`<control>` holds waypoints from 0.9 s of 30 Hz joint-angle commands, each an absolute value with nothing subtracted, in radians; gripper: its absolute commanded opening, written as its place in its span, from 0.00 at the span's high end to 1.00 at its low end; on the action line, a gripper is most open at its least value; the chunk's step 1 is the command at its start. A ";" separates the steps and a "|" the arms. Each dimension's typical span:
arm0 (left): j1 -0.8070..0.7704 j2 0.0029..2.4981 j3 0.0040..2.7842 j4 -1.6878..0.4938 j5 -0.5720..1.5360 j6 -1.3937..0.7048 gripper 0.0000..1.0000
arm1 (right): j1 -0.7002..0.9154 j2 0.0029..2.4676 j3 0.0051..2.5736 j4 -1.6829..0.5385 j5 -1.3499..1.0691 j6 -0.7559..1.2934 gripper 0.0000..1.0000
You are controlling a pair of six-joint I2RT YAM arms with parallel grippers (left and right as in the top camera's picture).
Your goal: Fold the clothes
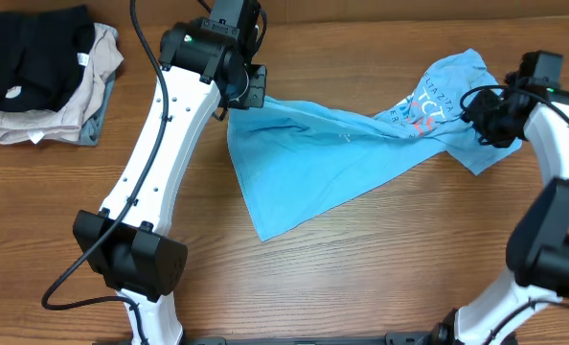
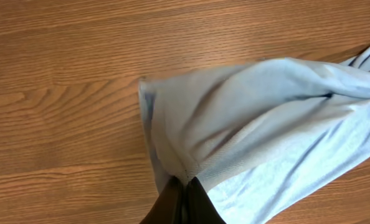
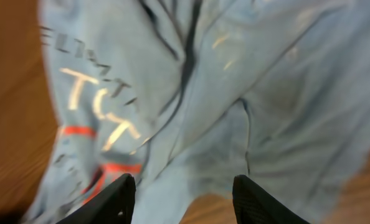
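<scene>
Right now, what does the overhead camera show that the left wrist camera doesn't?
Only overhead: the right gripper by the white and red lettering, plus a pile of folded garments, a black one on top. Only left wrist: a close view of the left gripper pinched shut on a hemmed edge. Both: the blue T-shirt lying on the wooden table.

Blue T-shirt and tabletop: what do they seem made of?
Blue T-shirt: soft matte knit, likely cotton; it drapes in loose folds, with fine knit texture at the hem. Tabletop: brown wood grain, slight sheen; could be laminate or real wood.
</scene>
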State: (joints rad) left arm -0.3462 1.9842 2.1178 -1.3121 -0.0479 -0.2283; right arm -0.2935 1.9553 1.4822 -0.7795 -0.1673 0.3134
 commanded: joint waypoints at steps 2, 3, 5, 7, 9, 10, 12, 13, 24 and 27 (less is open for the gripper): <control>-0.340 1.971 2.136 -1.309 -0.101 -0.205 0.96 | -0.290 2.070 1.472 -0.728 -0.157 0.310 0.46; -0.340 1.971 2.136 -1.308 -0.106 -0.205 0.96 | -0.290 2.090 1.472 -0.717 -0.157 0.310 0.48; -0.340 1.971 2.136 -1.309 -0.109 -0.205 0.96 | -0.290 2.119 1.472 -0.702 -0.156 0.310 0.50; -0.340 1.971 2.136 -1.309 -0.109 -0.205 0.96 | -0.290 2.135 1.472 -0.696 -0.147 0.311 0.51; -0.340 1.971 2.136 -1.308 -0.112 -0.205 0.96 | -0.290 2.138 1.472 -0.698 -0.125 0.311 0.51; -0.340 1.971 2.136 -1.308 -0.113 -0.205 0.96 | -0.290 2.138 1.472 -0.700 -0.112 0.311 0.51; -0.340 1.971 2.136 -1.305 -0.115 -0.205 0.96 | -0.291 2.138 1.472 -0.705 -0.089 0.311 0.51; -0.340 1.971 2.136 -1.304 -0.115 -0.205 0.96 | -0.294 2.138 1.472 -0.712 -0.081 0.310 0.51; -0.340 1.971 2.136 -1.285 -0.115 -0.205 0.96 | -0.323 2.117 1.486 -0.868 -0.113 0.310 0.46; -0.340 1.971 2.136 -1.285 -0.115 -0.205 0.96 | -0.323 2.073 1.516 -0.909 -0.133 0.310 0.43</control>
State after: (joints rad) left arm -0.3458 1.9842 2.1178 -1.2873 -0.0952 -0.2283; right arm -0.3130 2.1101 1.5032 -0.8772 -0.1310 0.3092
